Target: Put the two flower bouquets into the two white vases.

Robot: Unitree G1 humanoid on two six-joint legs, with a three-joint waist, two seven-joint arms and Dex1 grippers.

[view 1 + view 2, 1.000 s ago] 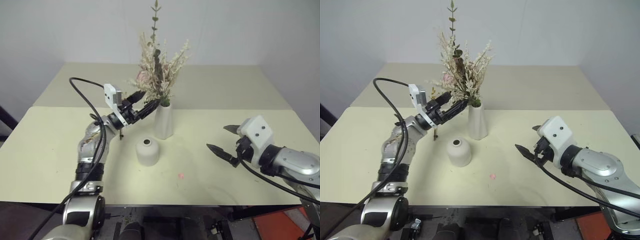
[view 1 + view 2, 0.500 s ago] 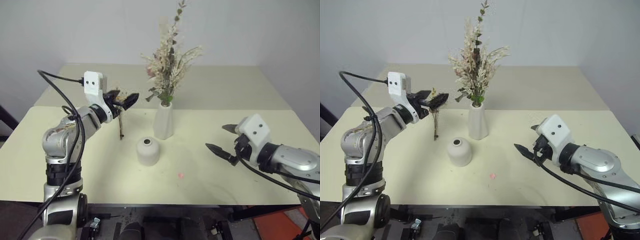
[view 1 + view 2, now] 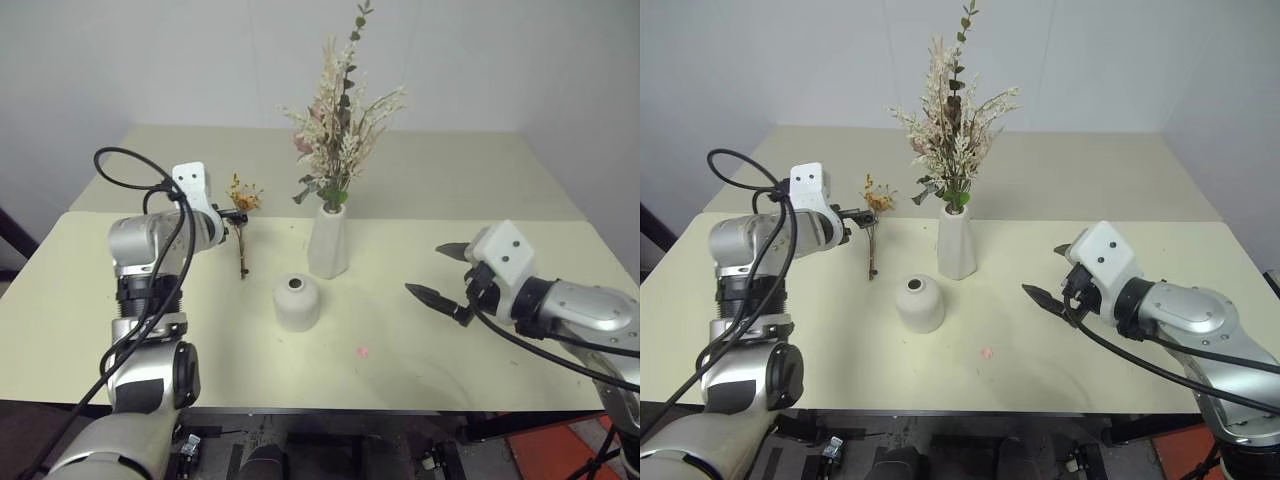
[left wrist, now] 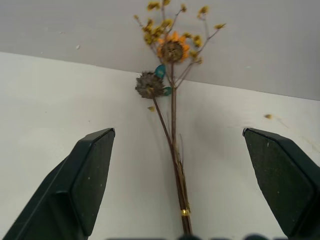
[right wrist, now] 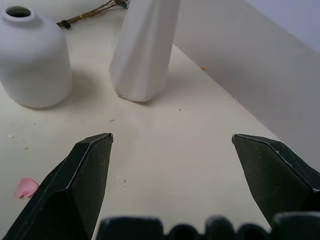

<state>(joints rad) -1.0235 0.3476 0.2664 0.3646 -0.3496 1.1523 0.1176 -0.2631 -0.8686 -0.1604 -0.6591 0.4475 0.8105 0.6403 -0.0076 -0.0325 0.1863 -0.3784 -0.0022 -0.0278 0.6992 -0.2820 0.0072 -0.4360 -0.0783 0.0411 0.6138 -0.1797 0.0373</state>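
The large bouquet (image 3: pixel 340 125) of pink roses, cream plumes and grey-green leaves stands in the tall white vase (image 3: pixel 327 243) at mid-table. In front of it sits the short, squat vase (image 3: pixel 297 302), with nothing in its hole. The thin sprig (image 3: pixel 241 235) with orange-yellow flowers lies flat on the table, left of the tall vase. My left gripper (image 4: pixel 177 132) is open and low over the table, and the sprig (image 4: pixel 172 125) lies between its fingers, untouched. My right gripper (image 3: pixel 425 270) hovers open and empty to the right of both vases (image 5: pixel 142 55).
A pink petal (image 3: pixel 362 351) lies on the cream table (image 3: pixel 480 240) in front of the short vase. A second table (image 3: pixel 450 170) adjoins behind, up to the white wall. The left arm's black cable (image 3: pixel 130 165) loops above its elbow.
My left gripper has drawn away from the bouquet's stems at the tall vase, swung left and turned toward the sprig. The bouquet now stands straighter. The right gripper has barely moved.
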